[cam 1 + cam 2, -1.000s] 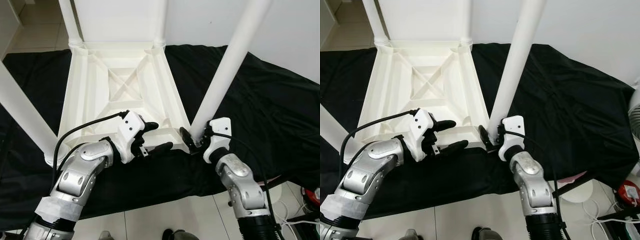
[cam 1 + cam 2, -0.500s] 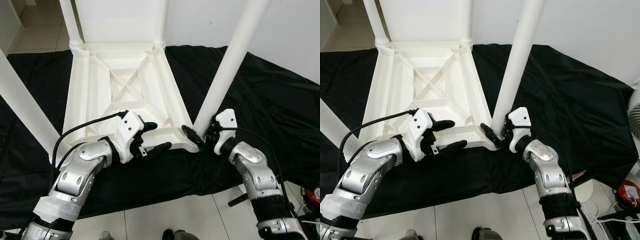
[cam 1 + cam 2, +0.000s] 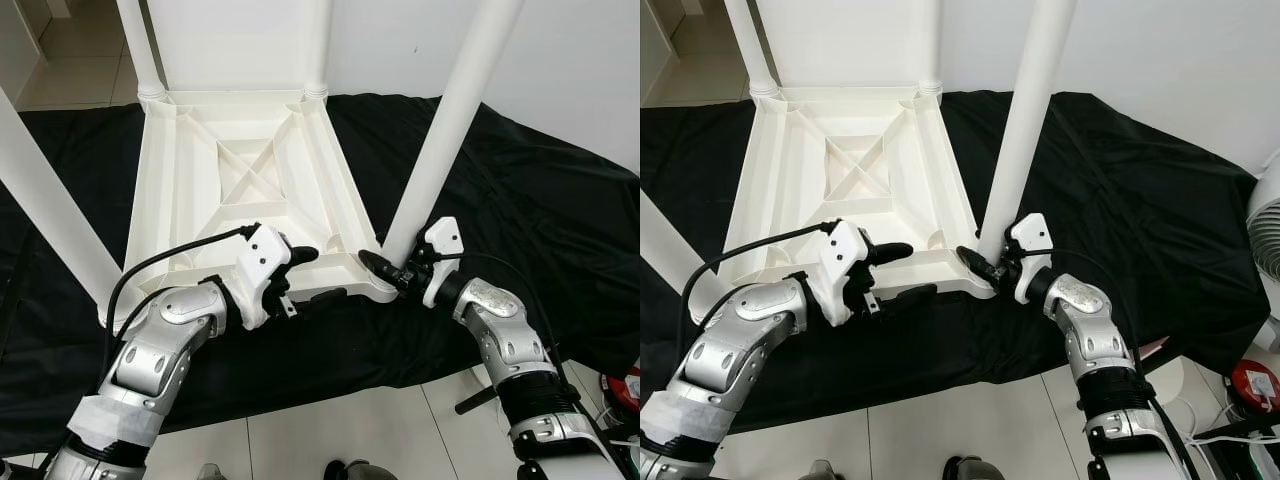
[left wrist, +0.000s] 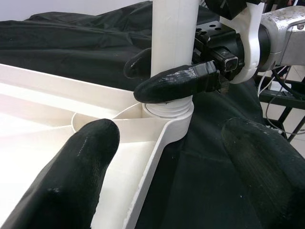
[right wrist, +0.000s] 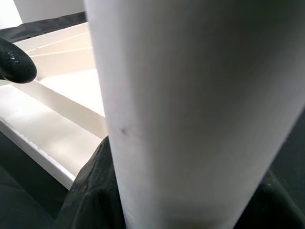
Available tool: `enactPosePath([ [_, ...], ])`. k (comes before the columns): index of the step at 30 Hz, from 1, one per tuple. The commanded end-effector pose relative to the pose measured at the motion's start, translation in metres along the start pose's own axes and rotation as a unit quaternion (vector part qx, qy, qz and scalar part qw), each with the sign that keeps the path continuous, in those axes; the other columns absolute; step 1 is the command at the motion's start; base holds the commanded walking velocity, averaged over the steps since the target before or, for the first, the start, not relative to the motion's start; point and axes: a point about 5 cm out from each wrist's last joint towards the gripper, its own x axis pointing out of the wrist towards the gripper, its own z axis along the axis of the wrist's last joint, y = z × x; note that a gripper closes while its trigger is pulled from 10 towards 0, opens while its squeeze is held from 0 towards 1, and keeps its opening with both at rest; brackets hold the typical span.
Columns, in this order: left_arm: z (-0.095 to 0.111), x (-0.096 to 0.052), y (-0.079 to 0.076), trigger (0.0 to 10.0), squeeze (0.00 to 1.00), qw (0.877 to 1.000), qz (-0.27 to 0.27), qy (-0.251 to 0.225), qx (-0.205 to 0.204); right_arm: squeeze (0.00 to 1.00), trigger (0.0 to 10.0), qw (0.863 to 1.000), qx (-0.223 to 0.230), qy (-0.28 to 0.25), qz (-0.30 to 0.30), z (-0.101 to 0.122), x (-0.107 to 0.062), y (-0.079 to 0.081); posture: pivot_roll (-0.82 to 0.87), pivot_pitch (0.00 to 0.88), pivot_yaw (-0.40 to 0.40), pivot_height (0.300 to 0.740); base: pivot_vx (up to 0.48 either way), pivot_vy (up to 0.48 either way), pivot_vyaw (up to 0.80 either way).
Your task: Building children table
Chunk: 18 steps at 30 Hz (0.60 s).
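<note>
Left eye view gives me the white tabletop lying upside down on a black cloth spread over a table above the tiled floor, ribbed underside facing up. Four white legs rise from its corners; the near right leg stands tilted in its corner socket.

My right gripper is at the foot of that leg, just above the socket. In the left wrist view I see one black finger pressed across the front of the leg and the tip of the other showing behind it, so the gripper is clamped around the leg's base. The right wrist view is mostly the leg seen close up, with the tabletop's near rim behind it.

My left gripper sits at the near edge of the tabletop, fingers spread apart, one above the rim and one below it against the cloth. From the left wrist view I cannot tell whether either pad actually touches the rim; it holds nothing.
</note>
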Motion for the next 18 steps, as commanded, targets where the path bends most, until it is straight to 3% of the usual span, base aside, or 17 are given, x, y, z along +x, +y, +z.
enactPosePath([
  [1,-0.0009,0.0003,-0.0024,10.0,0.00,1.000,0.001,0.004,0.001,0.00,0.0,0.999,0.014,0.028,0.024,-0.0147,-0.0009,0.0080,0.07,0.084,-0.054,0.740,0.000,0.000,0.00],
  [3,-0.0010,0.0003,-0.0027,10.0,0.00,1.000,0.001,0.004,0.001,0.00,0.0,0.999,0.016,0.028,0.025,-0.0159,-0.0015,0.0082,0.07,0.084,-0.054,0.740,0.000,0.000,0.00],
  [4,-0.0016,0.0008,-0.0037,10.0,0.00,1.000,0.000,0.004,-0.001,0.00,10.0,0.999,0.017,0.027,0.010,-0.0183,-0.0025,0.0082,0.07,0.082,-0.056,0.740,0.000,0.000,0.00],
  [10,-0.0025,0.0027,-0.0047,10.0,0.00,1.000,-0.002,0.004,-0.002,0.00,10.0,0.999,0.029,0.010,-0.035,-0.0176,-0.0017,0.0115,0.06,0.075,-0.058,0.740,0.000,0.000,0.00],
  [18,-0.0033,0.0043,-0.0041,10.0,0.00,1.000,-0.001,0.004,-0.002,0.00,10.0,0.995,0.020,0.026,-0.096,-0.0225,-0.0016,0.0130,0.05,0.070,-0.060,0.740,0.000,0.000,0.00],
])
